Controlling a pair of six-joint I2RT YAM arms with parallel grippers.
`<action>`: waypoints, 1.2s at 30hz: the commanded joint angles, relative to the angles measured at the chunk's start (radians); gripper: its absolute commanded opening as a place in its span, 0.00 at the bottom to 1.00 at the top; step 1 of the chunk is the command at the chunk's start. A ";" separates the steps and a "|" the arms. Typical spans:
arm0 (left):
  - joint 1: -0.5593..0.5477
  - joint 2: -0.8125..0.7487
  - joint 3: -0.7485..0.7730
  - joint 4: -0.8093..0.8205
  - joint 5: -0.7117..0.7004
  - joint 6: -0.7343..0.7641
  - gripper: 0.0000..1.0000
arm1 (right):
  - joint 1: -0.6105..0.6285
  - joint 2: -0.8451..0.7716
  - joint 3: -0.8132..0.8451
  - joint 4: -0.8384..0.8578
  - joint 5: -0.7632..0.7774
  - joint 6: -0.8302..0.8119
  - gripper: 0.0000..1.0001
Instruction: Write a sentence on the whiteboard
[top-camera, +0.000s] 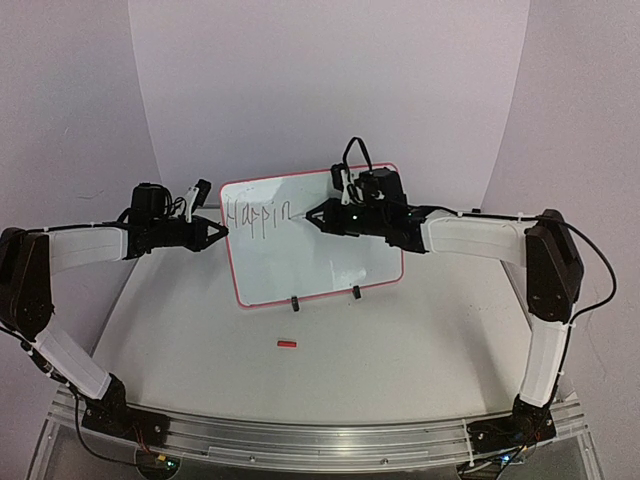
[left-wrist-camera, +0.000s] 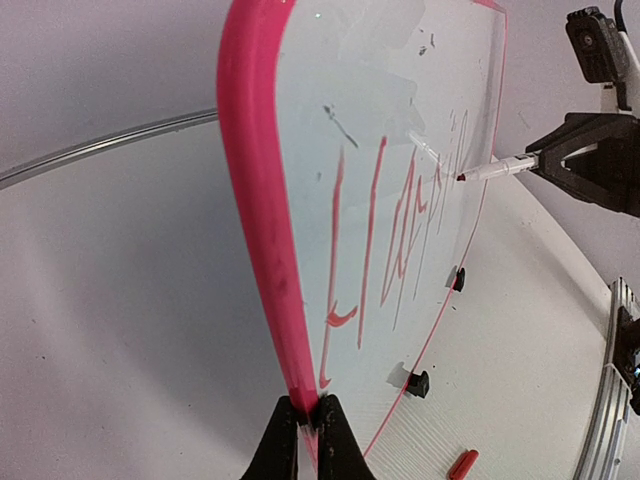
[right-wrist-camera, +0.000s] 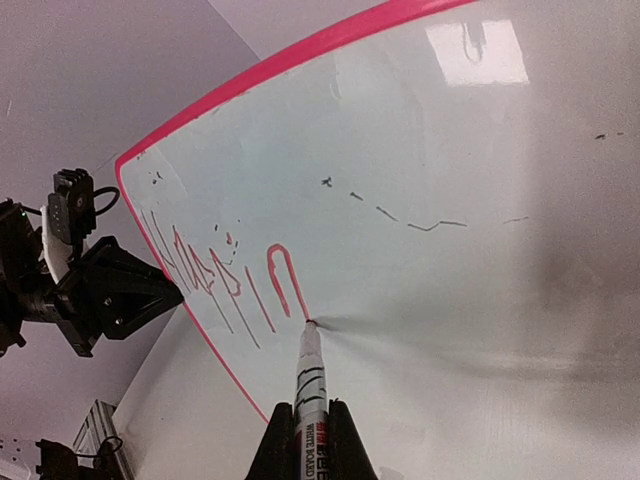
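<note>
right end effector (right-wrist-camera: 310, 425) is shut on the marker (right-wrist-camera: 309, 365), tip pressed to the whiteboard (right-wrist-camera: 450, 300), which is steadied on the counter (top-camera: 400, 340) by the left end effector (left-wrist-camera: 310, 425), clamped on its red edge. the sentence (top-camera: 257, 213) is written only as far as "happin"; an "e" to its right is judged due next.

The right arm (top-camera: 445, 235) hides part of the whiteboard (top-camera: 300, 265); the marker (right-wrist-camera: 309, 380) is cut off below.

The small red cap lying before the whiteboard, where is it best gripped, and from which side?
I would grip the small red cap at its middle, across its narrow width, from straight above. It lies flat on the table, long axis left-right in the top view, nothing touching it.
</note>
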 joint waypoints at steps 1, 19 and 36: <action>-0.003 -0.011 0.034 -0.031 -0.037 0.062 0.00 | -0.012 -0.092 -0.024 0.018 0.007 0.003 0.00; -0.003 -0.004 0.035 -0.032 -0.041 0.063 0.00 | -0.022 -0.055 0.031 0.021 0.016 -0.007 0.00; -0.003 -0.004 0.034 -0.032 -0.043 0.065 0.00 | -0.031 -0.020 0.036 0.019 0.034 0.016 0.00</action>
